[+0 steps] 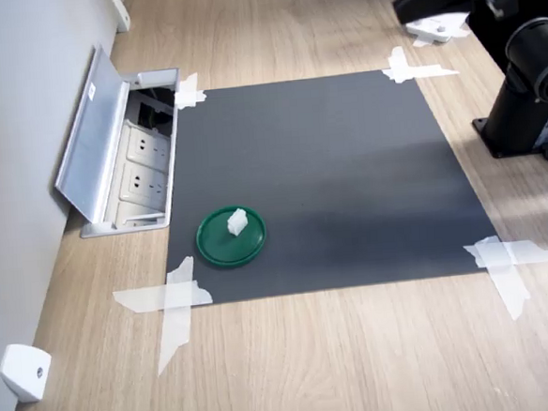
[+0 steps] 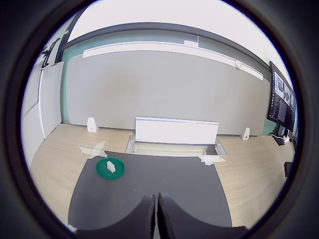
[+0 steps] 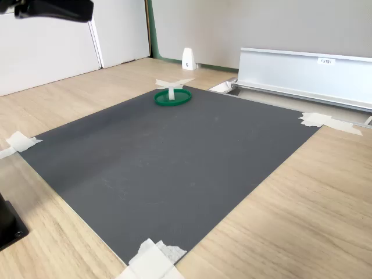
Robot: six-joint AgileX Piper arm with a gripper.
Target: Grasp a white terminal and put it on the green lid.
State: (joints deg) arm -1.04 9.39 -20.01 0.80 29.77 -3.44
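White terminal (image 1: 237, 221) resting on green lid (image 1: 231, 237), tool (image 2: 156, 211) raised clear with its fingers pressed together on nothing.

Item 1, green lid: flat round disc on the dark mat (image 1: 328, 173), near the mat corner at the first exterior view's lower left, just beside the crossed tape strips (image 1: 171, 302). Item 2, white terminal: small boxy block standing inside the lid's rim, seen in both exterior views and in the wrist view (image 2: 111, 167). Item 3, tool: fingers (image 2: 144, 216) meet with no gap in the wrist view, well apart from the lid. Item 4, arm (image 1: 517, 47): black, its base on the wooden worktop (image 1: 361, 369) at the first exterior view's right. Item 5, open socket box (image 1: 125, 159) with raised metal flap, set into the worktop beside the mat.
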